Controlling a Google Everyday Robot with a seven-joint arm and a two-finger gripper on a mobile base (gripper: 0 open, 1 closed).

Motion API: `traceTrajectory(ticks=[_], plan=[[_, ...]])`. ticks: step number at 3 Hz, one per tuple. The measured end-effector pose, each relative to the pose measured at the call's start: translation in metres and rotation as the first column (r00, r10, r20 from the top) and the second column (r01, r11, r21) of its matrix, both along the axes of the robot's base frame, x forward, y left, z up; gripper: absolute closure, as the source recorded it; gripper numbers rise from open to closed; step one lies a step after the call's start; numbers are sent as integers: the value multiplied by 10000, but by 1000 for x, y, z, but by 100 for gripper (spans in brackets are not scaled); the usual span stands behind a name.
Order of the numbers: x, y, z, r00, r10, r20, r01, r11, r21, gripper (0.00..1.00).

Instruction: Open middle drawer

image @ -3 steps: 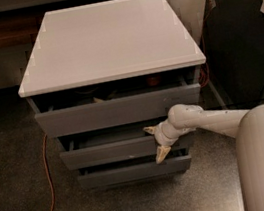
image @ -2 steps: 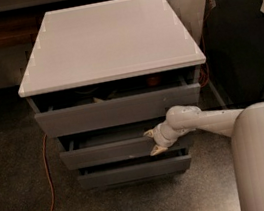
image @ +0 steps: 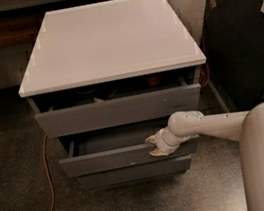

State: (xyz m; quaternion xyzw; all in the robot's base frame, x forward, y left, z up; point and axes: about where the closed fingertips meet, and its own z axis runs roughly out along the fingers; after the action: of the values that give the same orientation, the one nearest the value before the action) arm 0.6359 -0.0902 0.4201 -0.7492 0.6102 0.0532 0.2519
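Note:
The middle drawer (image: 106, 160) is a matte grey, handleless drawer in a small cabinet. It stands pulled out a little, and a strip of its dark inside shows behind the front. My gripper (image: 154, 146) is at the top edge of this drawer's front, right of centre. One fingertip lies above the edge and one on the front face. The white arm (image: 217, 125) reaches in from the right.
The top drawer (image: 118, 111) is also partly out, under the white cabinet top (image: 104, 36), with some items inside. The bottom drawer (image: 133, 172) sits further back. A black cabinet (image: 247, 36) stands close on the right. An orange cable (image: 48, 193) runs over the speckled floor on the left.
The middle drawer front has slid out a little toward the camera. The gripper came with it, shifting slightly left, and its lower finger has drawn in.

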Motion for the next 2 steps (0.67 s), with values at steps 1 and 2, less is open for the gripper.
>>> traceTrajectory(ticks=[1, 2], plan=[[-28, -1, -2, 9995, -287, -150, 286, 9996, -57, 100], [-30, -1, -2, 9994, -304, -167, 303, 9995, -60, 100]])
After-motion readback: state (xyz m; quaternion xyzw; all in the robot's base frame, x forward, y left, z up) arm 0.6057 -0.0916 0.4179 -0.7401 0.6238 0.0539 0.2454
